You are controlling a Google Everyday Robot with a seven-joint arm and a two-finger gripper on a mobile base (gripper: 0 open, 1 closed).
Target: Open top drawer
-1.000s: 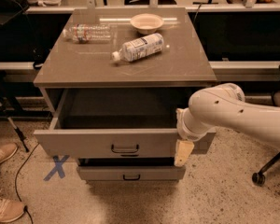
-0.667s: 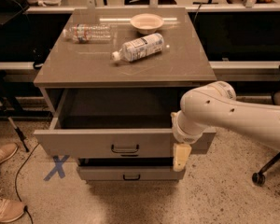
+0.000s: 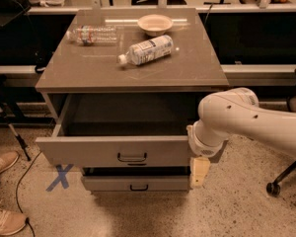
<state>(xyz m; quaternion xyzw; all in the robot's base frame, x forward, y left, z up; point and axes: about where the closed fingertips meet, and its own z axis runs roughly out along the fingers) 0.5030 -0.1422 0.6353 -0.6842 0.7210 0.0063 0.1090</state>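
The top drawer (image 3: 89, 151) is pulled out from the grey-beige cabinet. Its wide flat front carries a small black bar handle (image 3: 132, 157), and its deep grey interior (image 3: 128, 117) shows nothing inside. My gripper (image 3: 199, 172) hangs below my white arm (image 3: 237, 120) at the right end of the drawer front, level with its lower edge. It is off to the right of the handle, not on it. A shorter drawer front (image 3: 138, 183) with a similar handle sits slightly open below.
On the cabinet top (image 3: 89, 68) lie a white-labelled bottle (image 3: 147, 49), a clear bottle (image 3: 91, 34) and a bowl (image 3: 155, 23). A blue X (image 3: 60, 177) marks the floor. A person's shoes (image 3: 2, 164) are at the left, a chair caster (image 3: 273, 188) at the right.
My arm's elbow swung slightly left and then back right, and the gripper ends a little to the right. The top drawer has stayed pulled out by about the same amount.
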